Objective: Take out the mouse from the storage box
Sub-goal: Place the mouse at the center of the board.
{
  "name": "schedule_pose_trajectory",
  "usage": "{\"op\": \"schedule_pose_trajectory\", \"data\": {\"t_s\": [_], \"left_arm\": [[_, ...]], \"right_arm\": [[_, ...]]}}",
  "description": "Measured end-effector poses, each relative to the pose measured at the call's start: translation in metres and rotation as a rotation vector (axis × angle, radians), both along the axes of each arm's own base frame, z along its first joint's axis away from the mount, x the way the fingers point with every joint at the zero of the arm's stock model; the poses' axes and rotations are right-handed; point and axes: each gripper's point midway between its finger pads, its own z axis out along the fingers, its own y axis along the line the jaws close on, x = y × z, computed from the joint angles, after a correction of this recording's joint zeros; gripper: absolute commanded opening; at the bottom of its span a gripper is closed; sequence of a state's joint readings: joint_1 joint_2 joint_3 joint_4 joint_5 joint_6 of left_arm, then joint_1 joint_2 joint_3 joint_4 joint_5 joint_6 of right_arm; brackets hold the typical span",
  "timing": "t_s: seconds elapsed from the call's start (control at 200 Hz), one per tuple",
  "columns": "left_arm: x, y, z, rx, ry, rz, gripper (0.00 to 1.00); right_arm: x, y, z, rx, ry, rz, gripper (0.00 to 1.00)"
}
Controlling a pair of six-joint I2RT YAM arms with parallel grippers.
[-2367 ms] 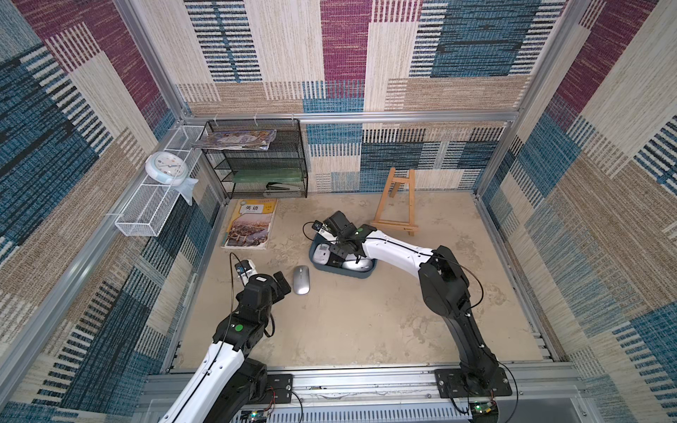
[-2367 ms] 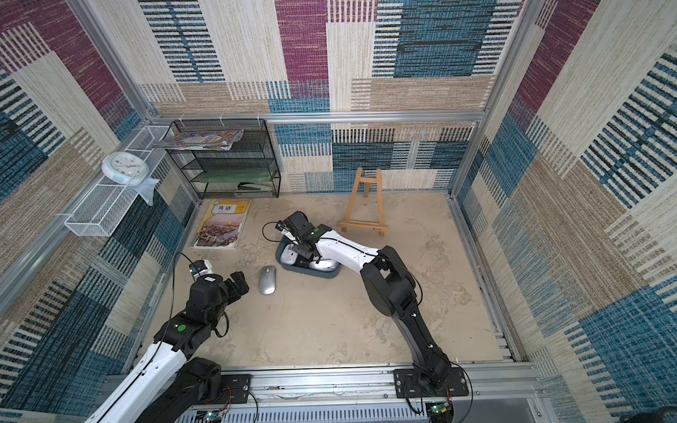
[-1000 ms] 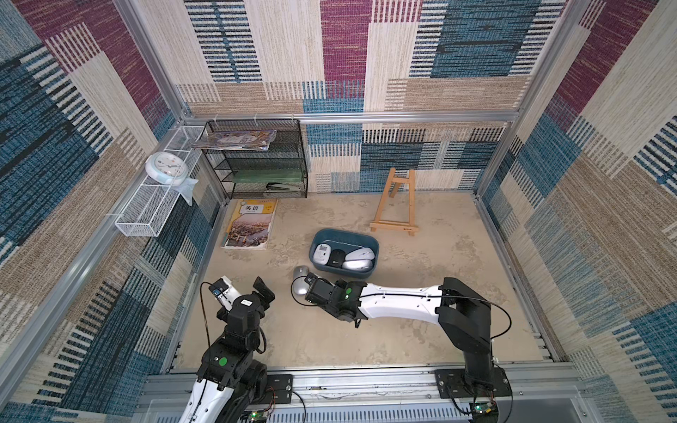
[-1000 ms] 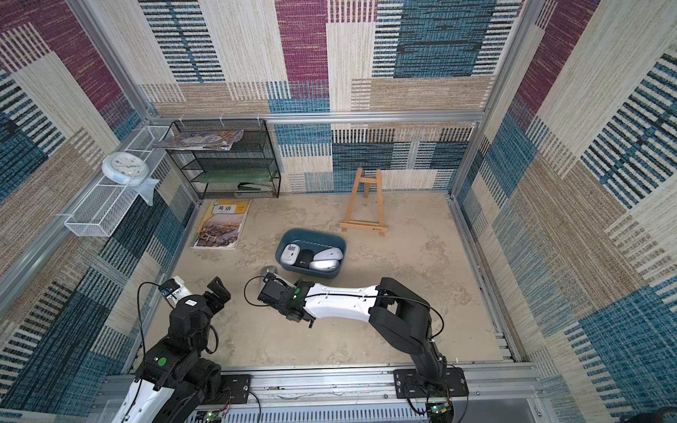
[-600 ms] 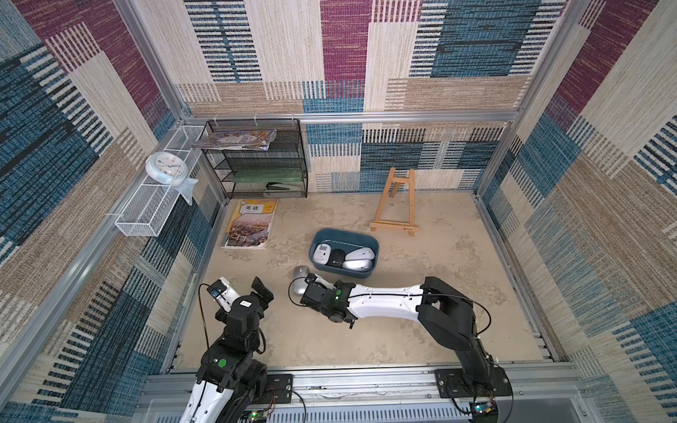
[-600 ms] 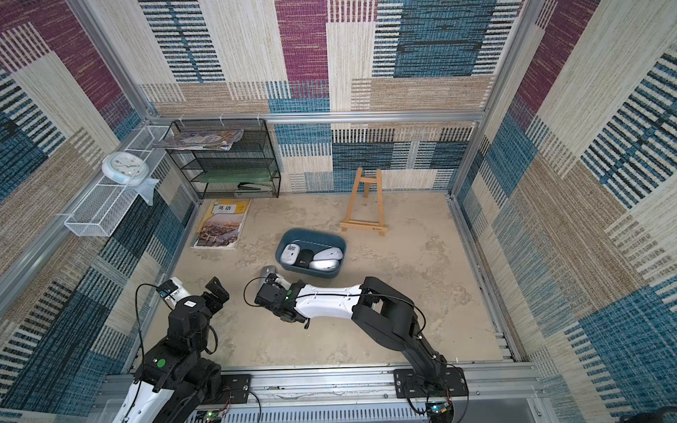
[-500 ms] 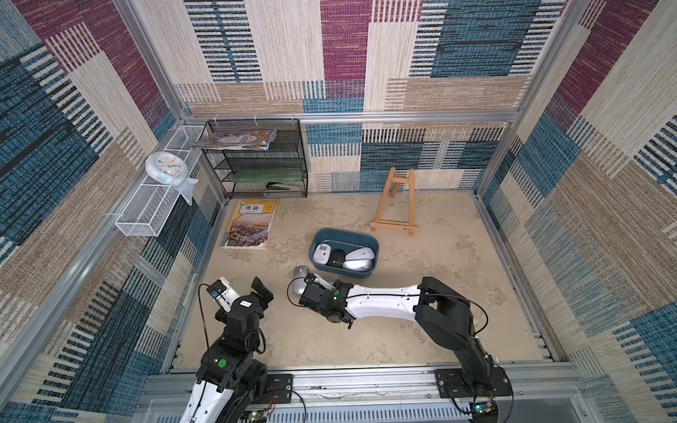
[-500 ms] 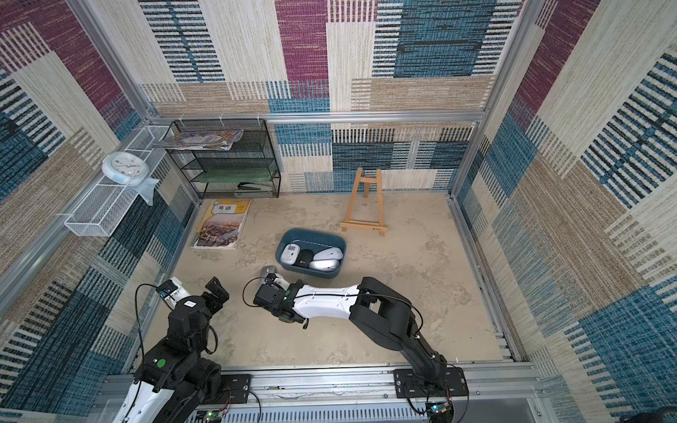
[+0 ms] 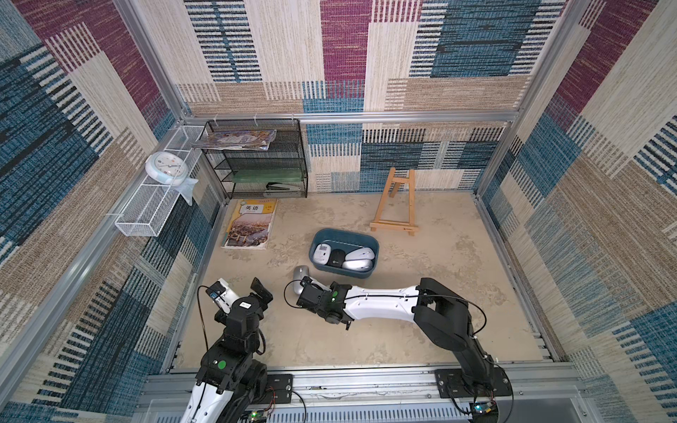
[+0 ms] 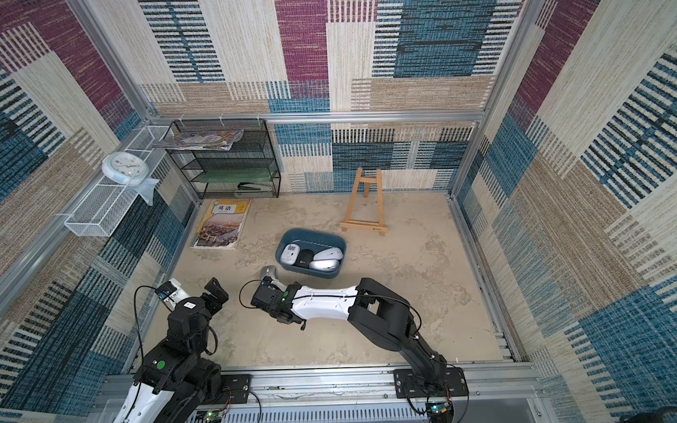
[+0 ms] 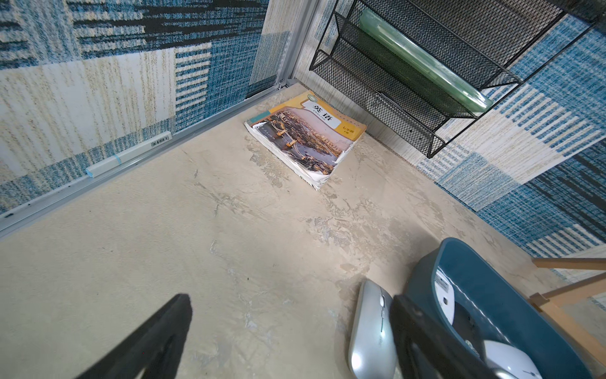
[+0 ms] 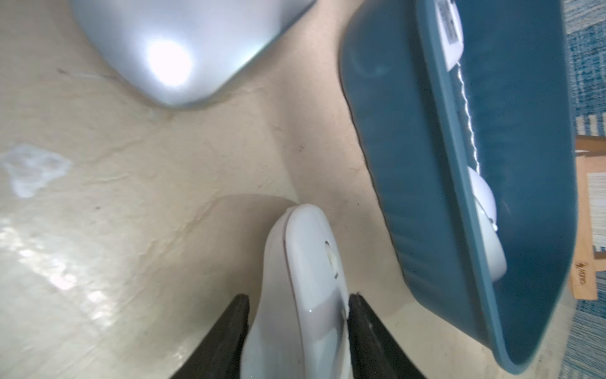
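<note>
Beside blue storage box (image 12: 410, 164), on desk (image 12: 147, 203): right claw (image 12: 298, 297) straddles white mouse (image 12: 305, 249); clamped or slack, cannot tell. Mouse lies outside box. Likely release step: spread jaws fully, lift straight, avoid nudging silver mouse (image 12: 183, 42). Left claw (image 11: 290, 300) spread wide, empty.

left arm (image 9: 234, 329) stands folded near its base, left pincer (image 11: 290, 298) with fingers spread wide. right arm (image 9: 381, 305) stretches low and flat, elbow bent; right pincer (image 12: 298, 297) flanks a white mouse (image 12: 308, 249), grip or gap unclear.
</note>
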State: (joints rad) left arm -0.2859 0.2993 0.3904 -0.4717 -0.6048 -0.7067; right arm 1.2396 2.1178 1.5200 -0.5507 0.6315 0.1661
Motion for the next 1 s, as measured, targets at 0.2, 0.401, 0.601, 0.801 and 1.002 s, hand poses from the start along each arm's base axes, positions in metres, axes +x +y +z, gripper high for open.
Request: {"op": "schedule_pose_trajectory", "data": {"t_s": [0.2,0.401,0.601,0.801,1.002], "left_arm": [[0.001,0.000,-0.001,0.001,0.006,0.000,0.98],[0.002,-0.002,-0.002,-0.001,0.008,-0.007,0.98],[0.006,-0.006,-0.007,-0.004,0.023,-0.028,0.98],[0.020,-0.030,-0.024,-0.045,0.096,-0.141,0.98],[0.046,-0.072,-0.028,-0.150,0.232,-0.297,0.98]], "right_arm": [[-0.007,0.014,-0.001,0.062,0.050,0.028,0.57],[-0.009,0.016,0.012,0.118,0.052,0.038,0.58],[-0.003,0.005,0.069,0.268,-0.009,0.018,0.61],[0.020,-0.036,0.108,0.365,-0.069,-0.071,0.62],[0.041,-0.084,0.124,0.443,-0.093,-0.176,0.67]]}}
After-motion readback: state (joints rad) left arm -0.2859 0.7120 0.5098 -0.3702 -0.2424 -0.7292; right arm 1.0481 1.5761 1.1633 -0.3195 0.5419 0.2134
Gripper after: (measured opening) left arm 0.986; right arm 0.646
